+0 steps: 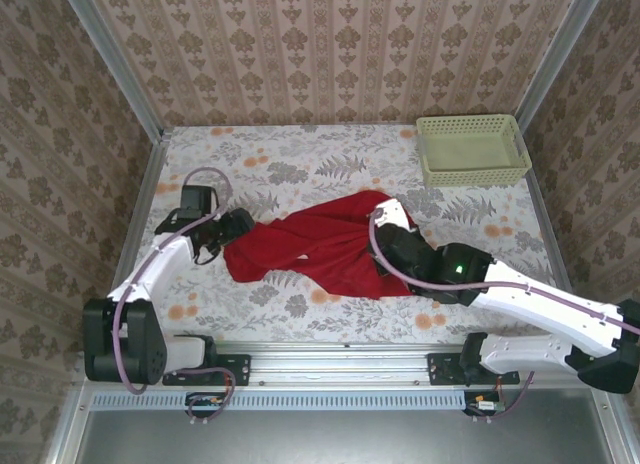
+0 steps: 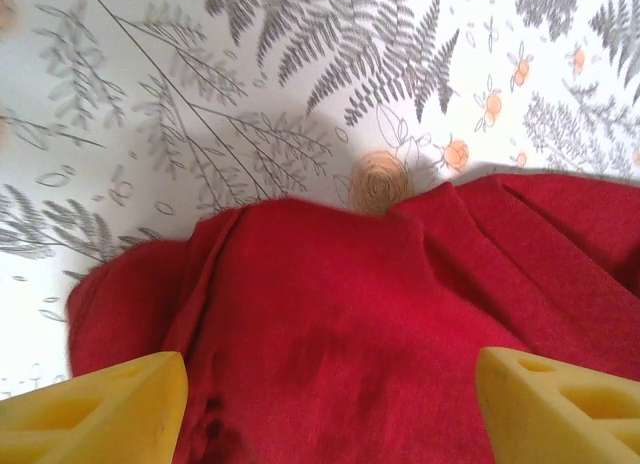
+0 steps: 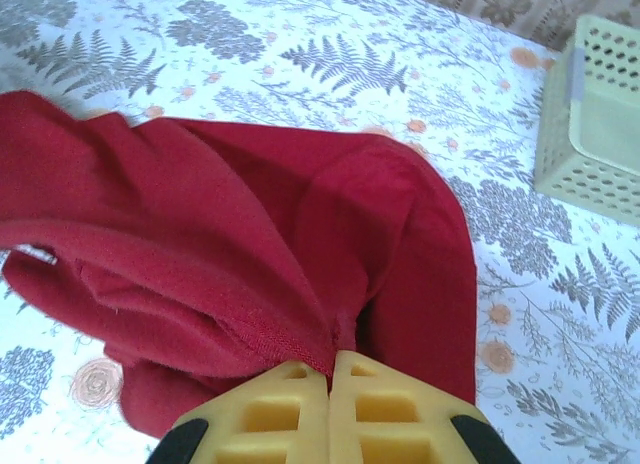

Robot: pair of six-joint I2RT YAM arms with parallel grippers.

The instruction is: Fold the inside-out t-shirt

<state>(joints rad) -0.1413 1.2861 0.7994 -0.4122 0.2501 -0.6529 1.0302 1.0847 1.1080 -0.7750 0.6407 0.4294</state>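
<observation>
The right gripper [image 3: 331,362] pinches a fold of the plain red inside-out t-shirt [image 1: 315,246]; the left gripper [image 2: 330,394] holds its fingers spread over the opposite end.

Bunched red t-shirt [image 3: 230,224] heaped on floral bench [image 3: 330,44]. Near fold of t-shirt pinched in right tool [image 3: 332,369], yellow fingers pressed together. Pale perforated basket [image 3: 595,114] well apart, beyond t-shirt, far right.

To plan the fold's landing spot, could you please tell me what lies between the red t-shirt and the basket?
That stretch is bare: just floral tablecloth between the red t-shirt and the pale green basket, as the right wrist view shows.
</observation>
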